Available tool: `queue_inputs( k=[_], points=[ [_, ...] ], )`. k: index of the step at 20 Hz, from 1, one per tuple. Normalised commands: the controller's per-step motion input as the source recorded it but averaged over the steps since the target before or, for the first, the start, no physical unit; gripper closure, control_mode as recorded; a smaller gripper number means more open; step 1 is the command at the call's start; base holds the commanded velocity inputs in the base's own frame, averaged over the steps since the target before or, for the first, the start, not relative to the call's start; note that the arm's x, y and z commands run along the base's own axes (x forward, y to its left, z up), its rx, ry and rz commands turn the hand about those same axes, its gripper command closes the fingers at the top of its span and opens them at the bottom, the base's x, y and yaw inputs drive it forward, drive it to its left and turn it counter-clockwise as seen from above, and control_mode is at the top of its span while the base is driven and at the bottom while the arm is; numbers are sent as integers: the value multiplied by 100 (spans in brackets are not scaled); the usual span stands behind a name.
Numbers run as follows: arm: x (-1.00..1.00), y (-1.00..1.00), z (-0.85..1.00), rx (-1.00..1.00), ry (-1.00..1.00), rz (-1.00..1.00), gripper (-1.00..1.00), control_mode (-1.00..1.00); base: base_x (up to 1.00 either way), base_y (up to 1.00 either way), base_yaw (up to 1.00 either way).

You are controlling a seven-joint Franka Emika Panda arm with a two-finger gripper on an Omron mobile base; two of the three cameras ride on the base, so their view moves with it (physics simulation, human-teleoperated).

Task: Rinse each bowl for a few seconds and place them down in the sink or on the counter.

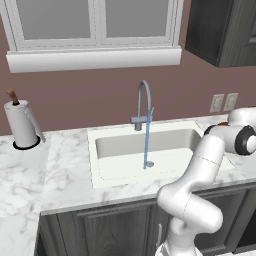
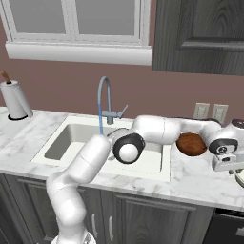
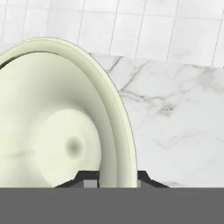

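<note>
In the hand view a pale cream bowl (image 3: 57, 131) lies close up on the marble counter (image 3: 183, 118). Its right rim runs down between my gripper's (image 3: 116, 178) two dark fingertips, which sit tight against it on both sides. From the right base view my hand (image 2: 228, 161) hangs over the counter right of the sink (image 2: 157, 174), with an edge of that pale bowl (image 2: 240, 179) under it. A glossy reddish-brown bowl (image 2: 190, 144) rests on the counter just left of the hand, partly behind my forearm. The brown bowl (image 1: 223, 123) also peeks out behind my arm in the left base view.
Blue water (image 1: 147, 145) runs from the grey gooseneck faucet (image 1: 144, 100) into the basin (image 1: 165, 160). A paper towel roll (image 1: 21, 125) stands at the far left of the counter (image 1: 65, 165). Wall outlets (image 2: 209, 112) sit behind the brown bowl. A dark cabinet (image 2: 200, 33) hangs above.
</note>
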Motion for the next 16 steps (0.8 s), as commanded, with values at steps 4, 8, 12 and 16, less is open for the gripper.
queue_inputs(
  k=[4,8,12,16],
  points=[
    [-59,54,14,-8,-35,0,100,-100,0,0,0],
    [-42,69,27,-18,-38,2,100,-100,0,0,0],
    [-26,54,58,-19,-24,10,100,-100,0,0,0],
    [-21,53,62,-17,-11,12,100,-100,0,0,0]
  ],
)
